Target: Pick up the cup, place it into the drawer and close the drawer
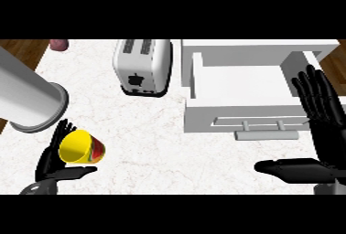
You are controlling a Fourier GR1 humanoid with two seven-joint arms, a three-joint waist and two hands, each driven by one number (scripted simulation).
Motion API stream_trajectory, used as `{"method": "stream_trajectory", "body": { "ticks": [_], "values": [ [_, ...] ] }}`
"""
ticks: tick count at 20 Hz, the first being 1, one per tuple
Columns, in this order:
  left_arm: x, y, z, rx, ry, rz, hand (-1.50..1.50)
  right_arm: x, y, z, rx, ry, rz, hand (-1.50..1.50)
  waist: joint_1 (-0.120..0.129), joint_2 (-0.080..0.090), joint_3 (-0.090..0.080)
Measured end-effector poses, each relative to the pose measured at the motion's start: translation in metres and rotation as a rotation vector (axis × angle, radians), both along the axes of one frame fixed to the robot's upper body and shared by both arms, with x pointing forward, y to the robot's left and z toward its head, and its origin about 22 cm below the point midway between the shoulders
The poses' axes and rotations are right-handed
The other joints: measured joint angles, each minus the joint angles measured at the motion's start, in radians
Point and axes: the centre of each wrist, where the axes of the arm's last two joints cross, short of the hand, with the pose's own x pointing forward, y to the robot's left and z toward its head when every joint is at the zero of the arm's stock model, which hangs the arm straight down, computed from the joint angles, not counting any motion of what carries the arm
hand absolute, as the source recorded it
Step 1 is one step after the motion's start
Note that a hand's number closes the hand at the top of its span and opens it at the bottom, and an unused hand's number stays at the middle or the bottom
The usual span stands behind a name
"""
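Fingers [62, 129] of the left hand [46, 170] are open beside the yellow cup [78, 146], thumb beneath it, near the worktop's [155, 151] front-left corner. Right hand [326, 116], at the right edge, has fingers straight and spread, holding nothing, just beside the open drawer [236, 82] at the back-right corner. Toaster [142, 66] stands at the back edge, left of the drawer.

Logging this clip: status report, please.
Left robot hand open beside yellow cup. Right robot hand open, by open drawer. Toaster stands left of drawer.
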Motion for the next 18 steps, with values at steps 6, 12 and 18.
{"method": "stream_trajectory", "body": {
  "ticks": [6, 12, 18],
  "values": [
    [0.009, -0.017, -0.001, -0.055, -0.023, -0.046, -1.5, 0.003, -0.004, -0.006, -0.002, 0.005, -0.001, -1.5, 0.001, 0.0, 0.0],
    [0.025, -0.029, 0.004, -0.13, -0.043, -0.105, 1.5, 0.008, -0.003, -0.007, 0.007, 0.013, 0.001, -1.5, 0.001, 0.001, 0.0],
    [0.033, -0.035, 0.008, -0.21, -0.055, -0.156, 1.5, 0.006, -0.005, -0.003, 0.007, 0.017, 0.001, -1.5, 0.001, -0.001, 0.0]
  ]
}}
